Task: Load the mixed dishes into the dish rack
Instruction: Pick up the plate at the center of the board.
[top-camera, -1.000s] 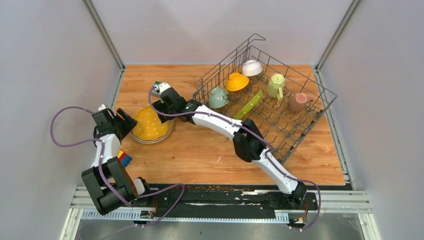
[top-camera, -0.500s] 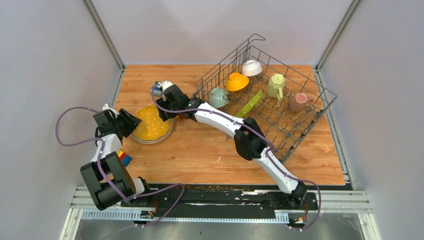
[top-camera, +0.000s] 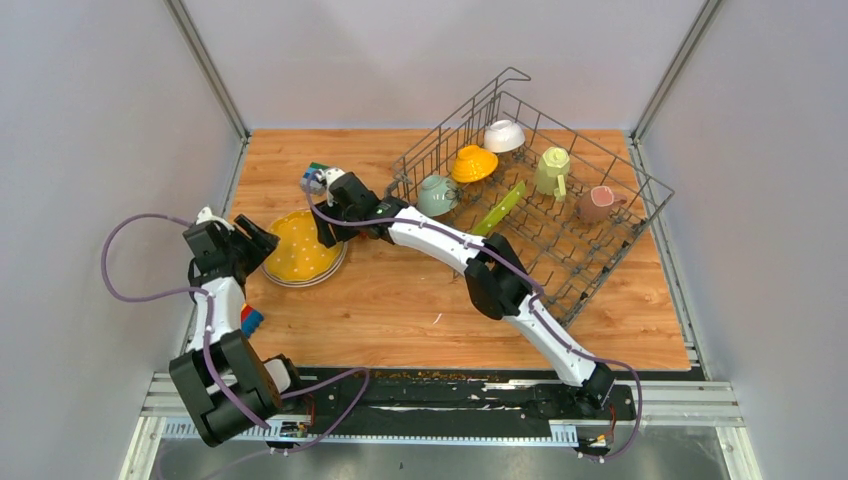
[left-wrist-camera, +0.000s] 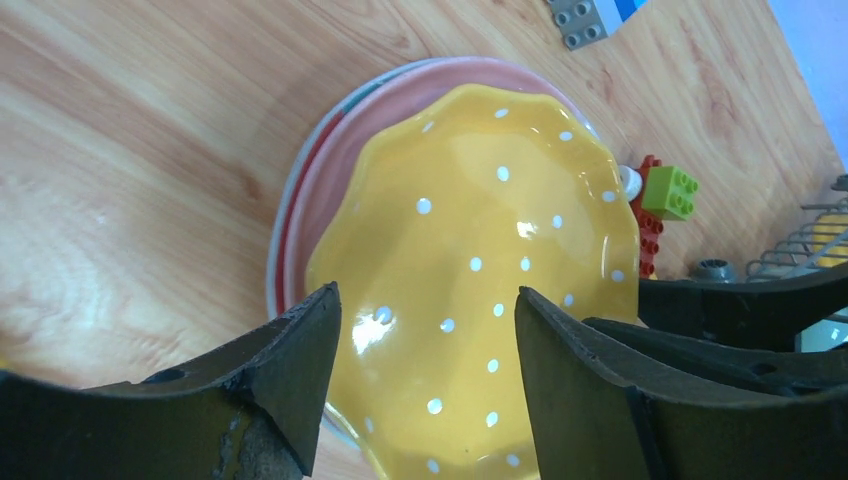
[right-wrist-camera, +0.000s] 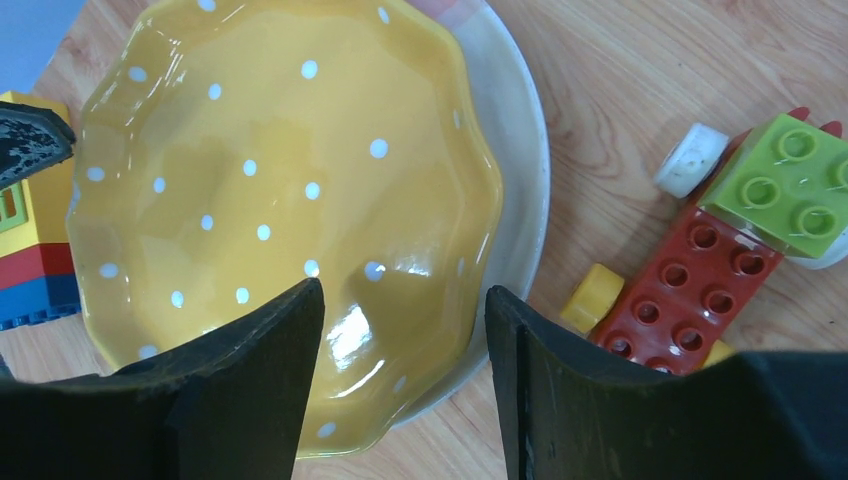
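A yellow white-dotted plate (top-camera: 300, 248) lies on top of a pink plate (left-wrist-camera: 330, 160) and a grey plate (right-wrist-camera: 520, 170), stacked on the table's left. My left gripper (top-camera: 262, 238) is open at the stack's left edge, with the yellow plate (left-wrist-camera: 480, 260) below its fingers. My right gripper (top-camera: 326, 230) is open over the stack's right edge, jaws astride the yellow plate's rim (right-wrist-camera: 270, 180). The dish rack (top-camera: 655, 190) at the back right holds a teal mug (top-camera: 436, 194), yellow bowl (top-camera: 473, 163), white bowl (top-camera: 503, 135), pale-green mug (top-camera: 552, 170), pink mug (top-camera: 597, 203) and lime-green plate (top-camera: 500, 209).
Toy blocks (right-wrist-camera: 700, 280) lie just right of the plate stack, beside my right gripper. More coloured blocks (top-camera: 247, 318) sit by the left arm. A grey block (left-wrist-camera: 585, 18) lies beyond the plates. Walls close in the table on the left, back and right.
My left gripper has shifted slightly back beside the stack. My right gripper has edged a little along the stack's right rim. The plates have not moved.
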